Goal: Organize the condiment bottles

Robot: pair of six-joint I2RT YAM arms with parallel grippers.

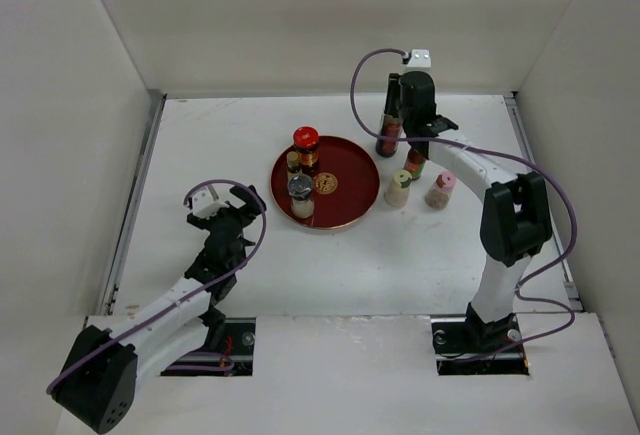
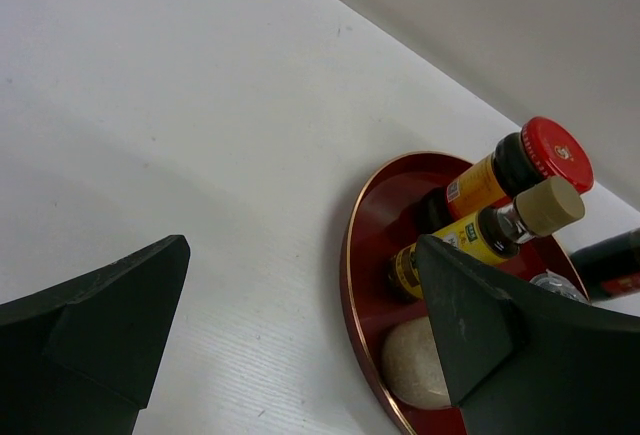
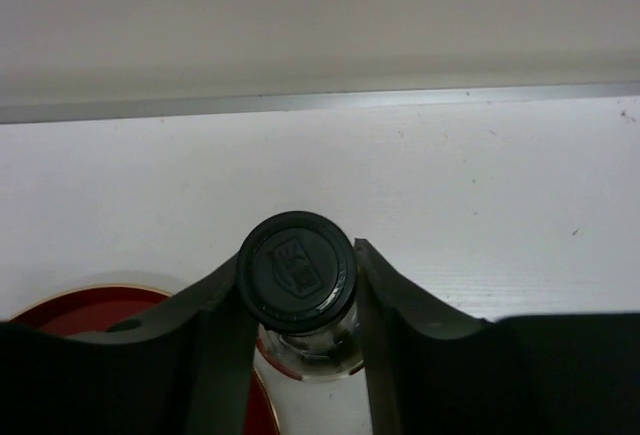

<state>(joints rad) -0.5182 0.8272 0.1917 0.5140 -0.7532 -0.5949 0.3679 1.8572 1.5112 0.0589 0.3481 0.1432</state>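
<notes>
Right jaws clamped round cap of tall black-capped bottle (image 3: pixel 297 273), just outside tray (image 1: pixel 358 160) far rim. Grip high: bottle could swing, clip orange-capped sauce (image 1: pixel 415 162) close by, or slip. Left jaws apart, low over bench (image 1: pixel 250 135).

tall bottle (image 3: pixel 300 273): body mostly hidden under own black cap | tray (image 2: pixel 350 255): part behind finger (image 2: pixel 500 335) of left pincer (image 2: pixel 300 255), cut by bottom edge | grey-lidded jar (image 2: pixel 555 285): only sliver visible | orange-capped sauce (image 1: pixel 414 165): half behind right arm (image 1: pixel 470 160) | labels: too small to read
</notes>
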